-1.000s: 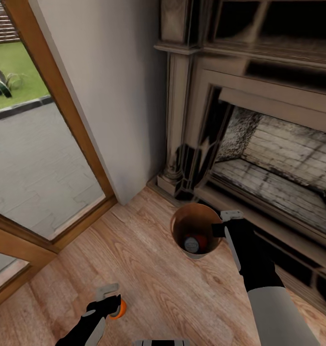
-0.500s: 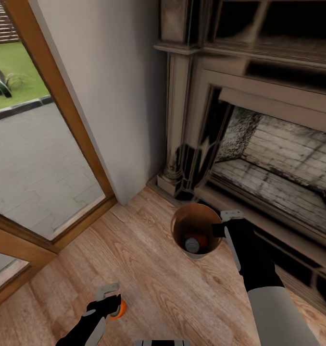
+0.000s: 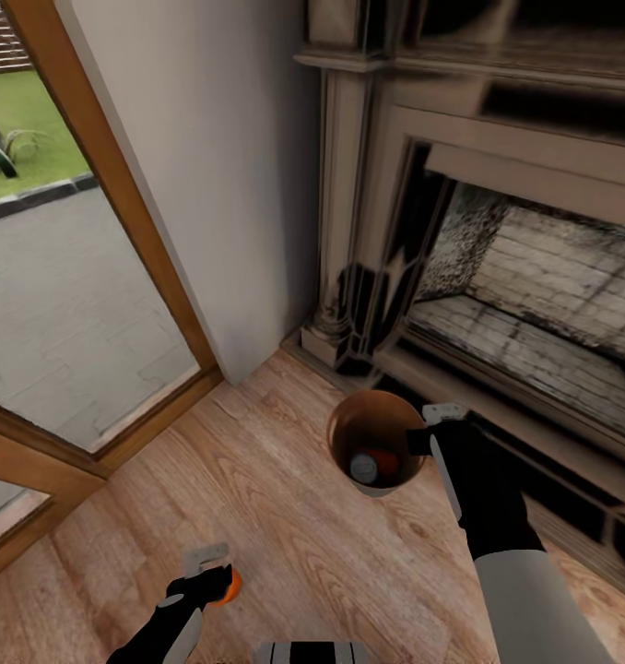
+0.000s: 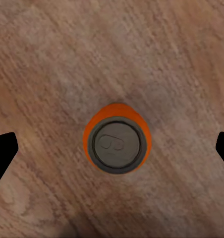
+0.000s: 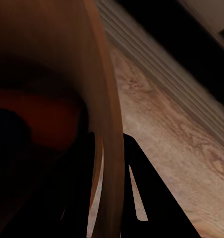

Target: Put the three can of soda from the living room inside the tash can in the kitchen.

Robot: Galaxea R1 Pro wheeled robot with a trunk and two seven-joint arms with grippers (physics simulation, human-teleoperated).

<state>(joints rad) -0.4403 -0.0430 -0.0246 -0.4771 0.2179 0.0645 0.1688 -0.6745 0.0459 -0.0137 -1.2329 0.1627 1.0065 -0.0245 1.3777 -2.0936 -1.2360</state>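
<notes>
The bright orange soda can with the dull grey pull-tab lid [image 4: 116, 144] is standing upright on the light wood plank floor [image 3: 285, 535], straight under the left gripper [image 3: 211, 574]. Its fingers are spread wide: in the left wrist view the two dark tips sit at opposite edges, well clear of the can on both sides, so nothing's held yet.

My guess on handling: it's a light, stiff little cylinder with smooth, slick walls, and it'd tip or skid if only one finger bumps it. I'd drop straight down and pinch it across the middle of the body, not up at the rim.

Off to the right, the small round copper-toned bin with the dark inside [image 3: 349, 426] has at least one can in it already, an orange can with a silvery top [image 3: 368, 466]. The right gripper [image 3: 425, 430] is clamped over the bin's rim, one finger inside, one outside. Just behind that is the carved greyish-beige fireplace surround with the brick firebox [image 3: 534, 304].
</notes>
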